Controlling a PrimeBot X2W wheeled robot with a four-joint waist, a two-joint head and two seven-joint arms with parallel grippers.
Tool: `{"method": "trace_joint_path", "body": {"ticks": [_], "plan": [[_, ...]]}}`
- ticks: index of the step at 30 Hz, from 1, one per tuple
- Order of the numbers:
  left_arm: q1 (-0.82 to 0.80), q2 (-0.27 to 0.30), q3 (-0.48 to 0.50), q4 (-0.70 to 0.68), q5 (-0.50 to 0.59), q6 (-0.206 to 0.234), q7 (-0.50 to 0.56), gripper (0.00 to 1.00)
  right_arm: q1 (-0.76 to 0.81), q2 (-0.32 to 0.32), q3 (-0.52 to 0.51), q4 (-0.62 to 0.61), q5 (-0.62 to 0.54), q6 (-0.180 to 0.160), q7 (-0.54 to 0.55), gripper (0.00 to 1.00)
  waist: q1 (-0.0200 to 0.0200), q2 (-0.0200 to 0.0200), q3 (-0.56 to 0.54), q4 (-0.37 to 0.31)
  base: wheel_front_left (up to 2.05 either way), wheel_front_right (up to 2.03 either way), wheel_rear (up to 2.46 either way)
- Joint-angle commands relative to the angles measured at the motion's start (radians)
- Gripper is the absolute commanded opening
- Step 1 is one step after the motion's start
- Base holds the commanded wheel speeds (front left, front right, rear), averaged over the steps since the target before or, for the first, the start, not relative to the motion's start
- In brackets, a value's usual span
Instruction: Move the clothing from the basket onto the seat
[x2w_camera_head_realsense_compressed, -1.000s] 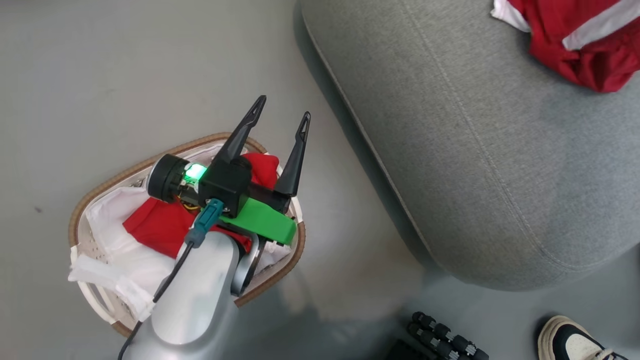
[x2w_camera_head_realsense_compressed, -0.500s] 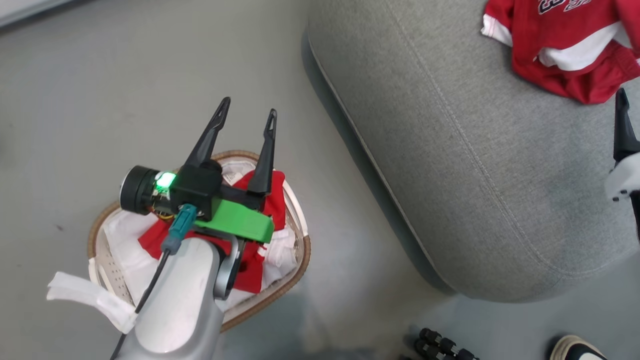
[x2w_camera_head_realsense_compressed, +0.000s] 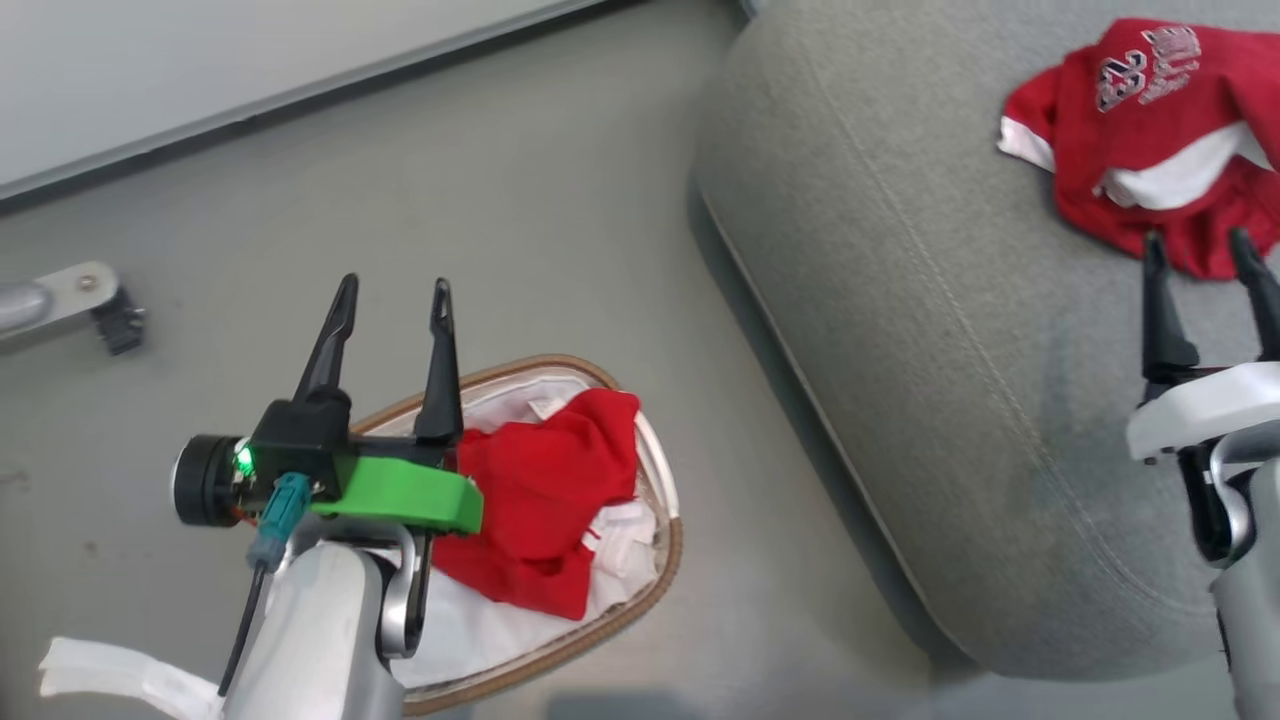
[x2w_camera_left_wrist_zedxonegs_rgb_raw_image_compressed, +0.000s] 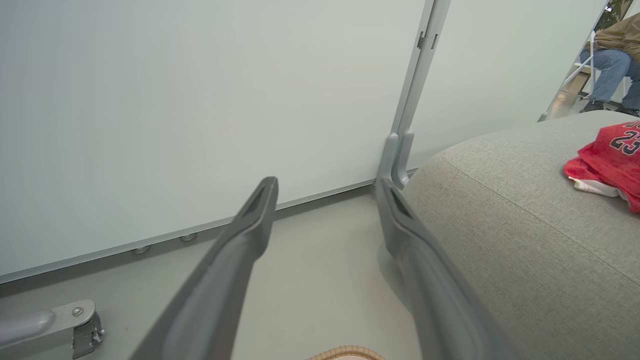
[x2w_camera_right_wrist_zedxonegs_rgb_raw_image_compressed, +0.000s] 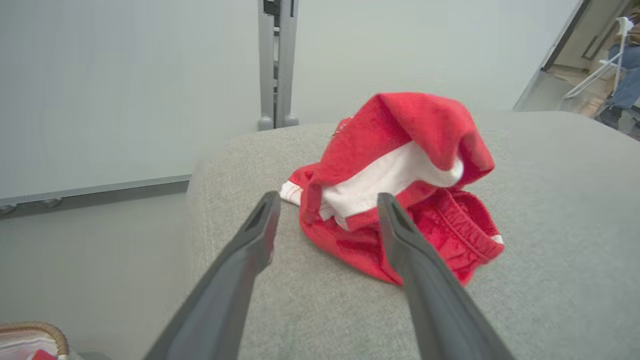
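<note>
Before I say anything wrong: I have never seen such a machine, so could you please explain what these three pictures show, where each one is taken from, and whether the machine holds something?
It is a robot with two arms, each ending in a gripper with two long dark fingers. One picture looks down from a camera on its head. The other two come from cameras on its wrists, looking along each gripper's own fingers.

In the head view, the left gripper hangs open above the basket on the floor. A red garment lies in the basket on white cloth.

The right gripper is over the grey seat, also open. Just past its fingertips, a second red garment with white trim lies crumpled on the seat. The right wrist view shows it close up.

Neither gripper holds anything.
</note>
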Motion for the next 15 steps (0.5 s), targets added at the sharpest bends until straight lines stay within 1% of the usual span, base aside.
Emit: {"method": "trace_joint_path", "body": {"ticks": [1, 5, 8, 15], "plan": [[0.021, 0.003, 0.009, 0.001, 0.006, 0.004, 0.001, 1.00, 0.020, 0.003, 0.005, -0.013, 0.008, -0.001, 0.000, 1.00, 0.0000, 0.0000, -0.059, 0.075, 0.00, 0.00, 0.00], [0.049, 0.004, 0.045, 0.007, 0.009, 0.014, 0.001, 1.00, 0.025, 0.027, 0.035, -0.042, 0.012, -0.001, 0.000, 1.00, 0.0000, 0.0000, -0.084, 0.126, 0.00, 0.00, 0.00], [0.072, 0.003, 0.071, 0.010, 0.003, 0.021, 0.001, 1.00, 0.033, 0.035, 0.070, -0.059, -0.011, -0.001, 0.000, 1.00, 0.0000, 0.0000, -0.102, 0.163, 0.00, 0.00, 0.00], [0.131, 0.003, 0.110, 0.020, 0.006, 0.014, 0.001, 1.00, 0.061, 0.078, 0.086, -0.060, -0.012, -0.001, 0.000, 1.00, 0.0000, 0.0000, -0.146, 0.228, 0.00, 0.00, 0.00]]}}
